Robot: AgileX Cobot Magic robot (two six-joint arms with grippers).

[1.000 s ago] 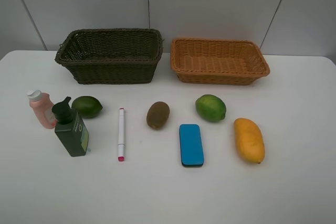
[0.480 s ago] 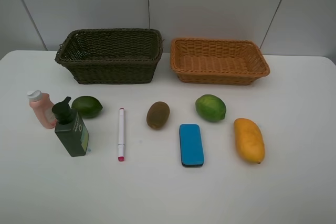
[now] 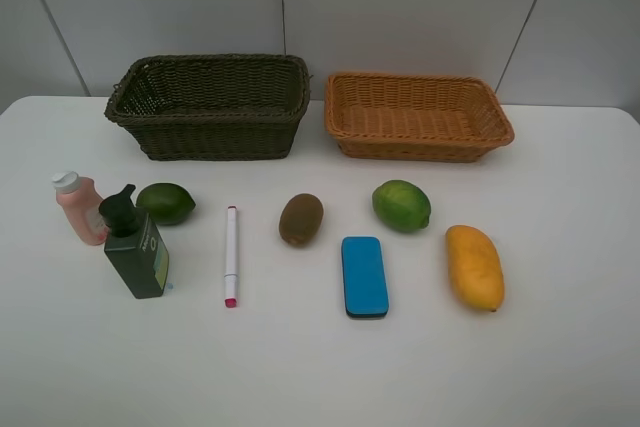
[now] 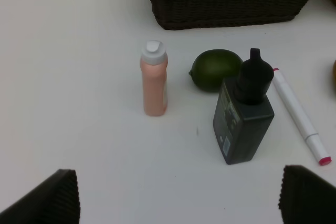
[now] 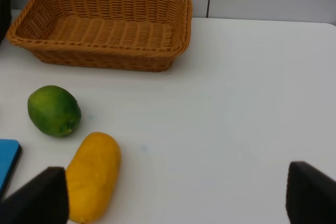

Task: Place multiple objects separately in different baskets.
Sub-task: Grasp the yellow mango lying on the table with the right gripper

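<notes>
Objects sit in a loose row on the white table (image 3: 300,377), all outside the baskets.

Left to right:
- pink bottle (image 3: 80,211): upright, white cap, far left.
- dark green pump bottle (image 3: 138,252): upright, just right of and nearer than the pink bottle. Left wrist view shows a clear gap between them.
- left green fruit (image 3: 167,203): right behind the pump bottle. Contact: cannot tell.
- white marker (image 3: 231,252): lying flat, pink end toward the near edge.
- brown kiwi (image 3: 301,219): mid-row, apart from its neighbours.
- blue eraser block (image 3: 364,276): flat, long side running front to back.
- right green fruit (image 3: 401,205): behind and slightly right of the eraser.
- yellow mango (image 3: 474,267): rightmost, lying lengthwise.

Back row: dark basket (image 3: 215,139) on the left, deeper. Tan basket (image 3: 420,151) just beside it on the right, shallower. Small gap between the two.

Left gripper (image 4: 178,203): fingers (image 4: 50,200) spread wide, holding nothing, above the table near the pink bottle and pump bottle.
Right gripper (image 5: 176,198): fingers (image 5: 310,195) spread wide, holding nothing, mango beside one fingertip.
</notes>
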